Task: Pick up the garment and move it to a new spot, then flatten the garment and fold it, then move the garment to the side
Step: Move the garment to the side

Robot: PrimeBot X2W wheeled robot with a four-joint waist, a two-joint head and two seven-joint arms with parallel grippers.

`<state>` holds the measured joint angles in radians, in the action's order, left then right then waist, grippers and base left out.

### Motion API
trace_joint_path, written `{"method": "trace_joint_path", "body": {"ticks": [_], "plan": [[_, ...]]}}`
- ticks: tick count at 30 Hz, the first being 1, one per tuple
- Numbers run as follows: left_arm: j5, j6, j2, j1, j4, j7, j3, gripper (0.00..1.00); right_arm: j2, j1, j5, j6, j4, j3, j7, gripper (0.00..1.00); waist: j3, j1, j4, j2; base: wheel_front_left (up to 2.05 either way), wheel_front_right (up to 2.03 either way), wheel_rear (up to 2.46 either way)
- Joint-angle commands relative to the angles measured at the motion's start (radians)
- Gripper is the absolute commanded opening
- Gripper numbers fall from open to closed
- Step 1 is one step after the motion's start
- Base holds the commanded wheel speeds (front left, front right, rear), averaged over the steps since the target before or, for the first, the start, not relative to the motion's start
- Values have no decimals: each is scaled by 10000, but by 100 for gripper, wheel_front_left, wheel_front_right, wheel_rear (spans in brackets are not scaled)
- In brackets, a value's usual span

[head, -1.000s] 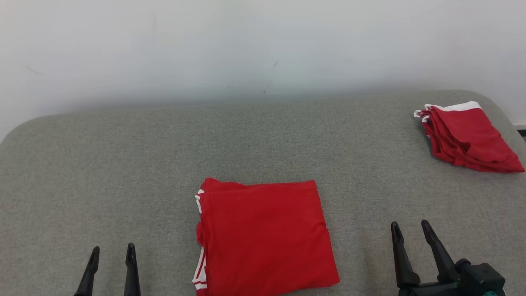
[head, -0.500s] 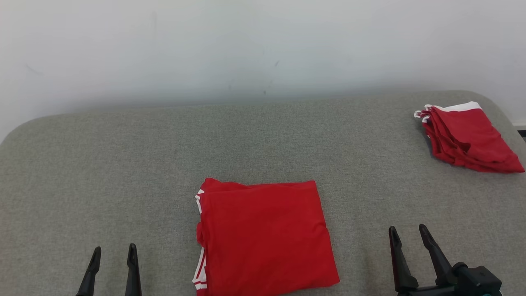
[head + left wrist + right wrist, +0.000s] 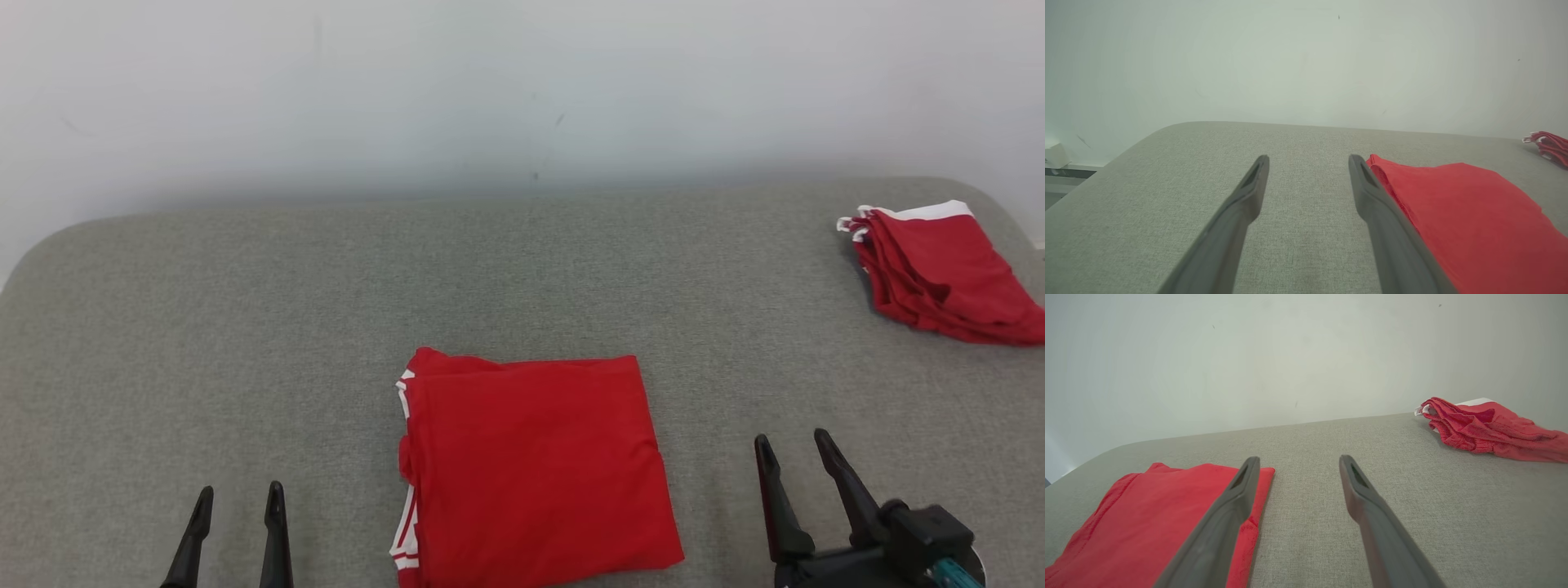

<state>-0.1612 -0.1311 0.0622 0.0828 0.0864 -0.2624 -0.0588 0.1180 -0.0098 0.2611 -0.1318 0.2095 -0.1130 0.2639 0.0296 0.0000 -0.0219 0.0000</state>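
A red garment (image 3: pixel 535 465) with white trim lies folded into a neat rectangle on the grey padded table (image 3: pixel 245 327), near the front middle. It also lies at the right in the left wrist view (image 3: pixel 1470 216) and at the left in the right wrist view (image 3: pixel 1147 522). My left gripper (image 3: pixel 238 492) hovers open to the garment's left, nothing between its fingers (image 3: pixel 1249 192). Off the garment's right edge my right gripper (image 3: pixel 792 441) stands open and empty, apart from the cloth.
A stack of folded red garments (image 3: pixel 939 273) with white trim sits at the table's far right corner, also at the right of the right wrist view (image 3: pixel 1486 426). A pale wall (image 3: pixel 522 98) runs behind the table. The table's far corners are rounded.
The whole head view has shifted slightly, so the camera moved. My right gripper has drifted a little left and nearer the garment. The garment lies as before.
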Motion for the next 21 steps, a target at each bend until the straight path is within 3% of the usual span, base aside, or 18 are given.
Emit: {"method": "trace_joint_path", "body": {"ticks": [1, 21], "plan": [[-11, 13, -17, -24, -38, -31, 15, 100, 113, -265, 19, 29, 134, -120, -2, 100, 85, 0, 142, 0, 0, 0, 0], [-173, 12, 73, -662, 248, -31, 480, 100, -35, -3203, 487, 29, 4554, -1367, -790, 100, 659, 0, 1356, 0, 0, 0, 0]]}}
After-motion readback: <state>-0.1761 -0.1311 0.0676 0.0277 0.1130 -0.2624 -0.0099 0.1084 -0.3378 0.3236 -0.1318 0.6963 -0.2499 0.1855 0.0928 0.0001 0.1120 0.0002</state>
